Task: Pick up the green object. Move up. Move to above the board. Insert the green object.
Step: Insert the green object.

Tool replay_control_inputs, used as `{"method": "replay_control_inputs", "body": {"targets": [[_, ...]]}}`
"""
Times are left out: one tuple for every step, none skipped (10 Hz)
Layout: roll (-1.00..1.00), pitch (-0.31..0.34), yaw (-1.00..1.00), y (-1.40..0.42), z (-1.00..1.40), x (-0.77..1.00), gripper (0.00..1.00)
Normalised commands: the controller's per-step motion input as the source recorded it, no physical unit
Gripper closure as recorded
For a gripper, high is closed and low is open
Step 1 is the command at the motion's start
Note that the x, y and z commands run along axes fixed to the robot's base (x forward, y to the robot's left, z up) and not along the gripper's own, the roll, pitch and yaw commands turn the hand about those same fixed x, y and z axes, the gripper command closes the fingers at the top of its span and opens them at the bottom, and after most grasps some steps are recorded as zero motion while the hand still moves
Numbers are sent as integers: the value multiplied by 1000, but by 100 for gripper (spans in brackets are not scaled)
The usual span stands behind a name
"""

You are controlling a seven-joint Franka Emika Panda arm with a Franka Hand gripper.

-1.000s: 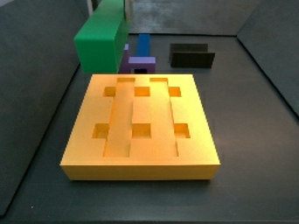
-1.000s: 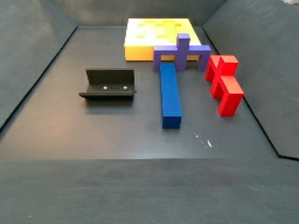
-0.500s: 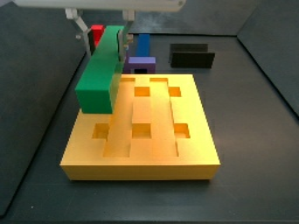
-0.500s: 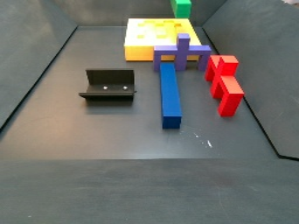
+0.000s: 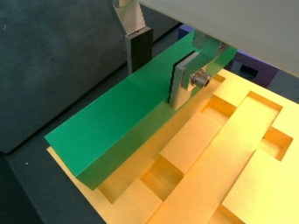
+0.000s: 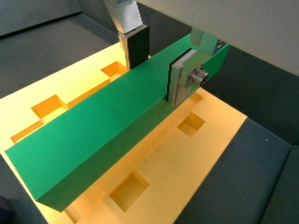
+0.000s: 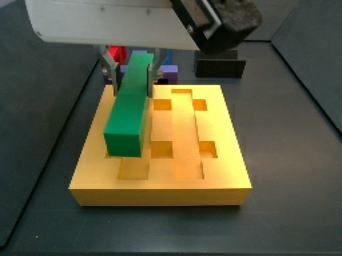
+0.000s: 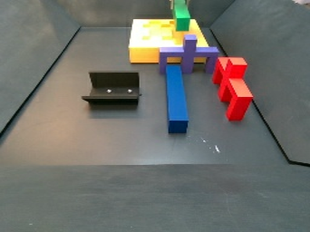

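Note:
The green object (image 7: 132, 100) is a long bright-green bar, held lengthwise just above the board (image 7: 214, 172), over its left groove. My gripper (image 5: 160, 74) is shut on the green object (image 5: 119, 114) near its far end; in both wrist views a silver finger (image 6: 184, 77) and a dark pad clamp its sides. The orange-yellow board with square holes lies under the green object (image 6: 111, 140) in both wrist views (image 6: 211, 131). In a side view the green object (image 8: 182, 15) shows above the board (image 8: 151, 38) at the far end.
A blue bar (image 8: 177, 94) with a purple block (image 8: 189, 53) lies in front of the board. Red blocks (image 8: 231, 84) stand to its right. The fixture (image 8: 112, 89) stands at the left.
The gripper has carried the green object further over the board and lower, from its left edge to above the left groove. The arm's body now fills the top of a side view.

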Motion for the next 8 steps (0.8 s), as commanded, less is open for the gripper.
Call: {"method": "replay_control_inputs", "body": {"targets": [[354, 114, -57, -60, -289, 46, 100], [219, 60, 0, 0, -291, -77, 100], [83, 0, 40, 0, -249, -120, 100], [0, 0, 43, 0, -183, -34, 100], [0, 0, 6, -11, -174, 0, 100], [0, 0, 0, -51, -217, 189, 100], [31, 19, 46, -3, -237, 243, 100], [73, 24, 46, 0, -191, 103, 100]]}}
